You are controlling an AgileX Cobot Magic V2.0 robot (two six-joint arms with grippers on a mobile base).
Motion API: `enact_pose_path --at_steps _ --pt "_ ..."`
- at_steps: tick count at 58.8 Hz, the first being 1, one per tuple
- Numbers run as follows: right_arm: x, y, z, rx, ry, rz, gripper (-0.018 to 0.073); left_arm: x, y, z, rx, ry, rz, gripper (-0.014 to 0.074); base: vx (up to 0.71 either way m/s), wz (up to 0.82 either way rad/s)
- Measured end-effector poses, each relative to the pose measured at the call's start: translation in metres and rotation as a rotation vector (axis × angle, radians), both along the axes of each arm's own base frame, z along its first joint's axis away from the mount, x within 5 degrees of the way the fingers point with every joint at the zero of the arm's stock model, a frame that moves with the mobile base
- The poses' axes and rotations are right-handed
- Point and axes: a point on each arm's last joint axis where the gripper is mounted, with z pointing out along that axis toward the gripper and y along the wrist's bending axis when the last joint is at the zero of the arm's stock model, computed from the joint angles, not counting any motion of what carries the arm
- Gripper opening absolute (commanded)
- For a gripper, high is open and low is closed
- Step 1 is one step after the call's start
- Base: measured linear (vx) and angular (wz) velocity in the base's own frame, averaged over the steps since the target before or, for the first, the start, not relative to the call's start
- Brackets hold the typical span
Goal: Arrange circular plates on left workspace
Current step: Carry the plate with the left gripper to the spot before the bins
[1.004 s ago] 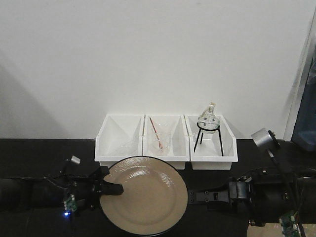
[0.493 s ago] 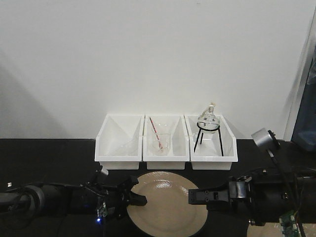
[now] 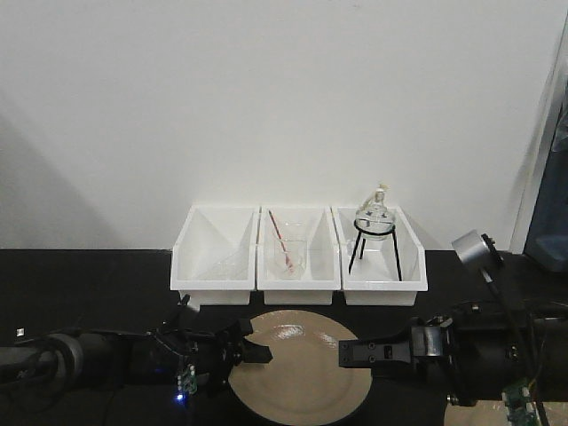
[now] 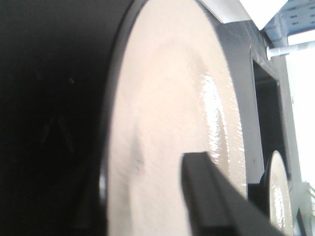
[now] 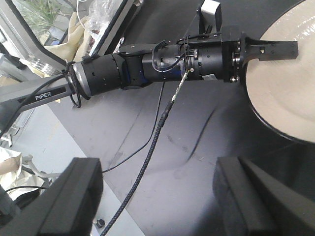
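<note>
One tan circular plate with a dark rim lies low over the black countertop, in front of the middle bin. My left gripper is open at its left rim. The upper finger is over the glossy plate; the lower finger is hidden under it. At the far right edge of the left wrist view a second beige curved shape shows, perhaps another plate. My right gripper is open and empty, with its tip beside the plate's right rim.
Three white bins stand in a row at the back wall. The middle one holds a beaker with a red rod, the right one a glass flask on a black tripod. A black cable crosses the counter under the right gripper.
The plate was held up and tilted toward the camera a second ago. It has since come down flat and a little to the right with the left gripper. The right arm has barely moved.
</note>
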Motion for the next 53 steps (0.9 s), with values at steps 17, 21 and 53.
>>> enact_pose_path --at_steps 17,21,53 --pt "0.000 0.000 -0.001 -0.007 0.000 0.004 0.0520 0.006 0.029 0.000 0.021 -0.022 -0.033 0.0577 0.00 0.00" --pt "0.000 0.000 0.000 -0.007 0.000 0.004 0.0520 0.007 0.040 0.000 0.021 -0.018 -0.053 0.0577 0.00 0.00" --pt "-0.001 0.000 -0.001 -0.008 0.000 0.008 0.0519 -0.004 0.130 0.019 0.096 0.152 -0.096 0.0046 0.00 0.00"
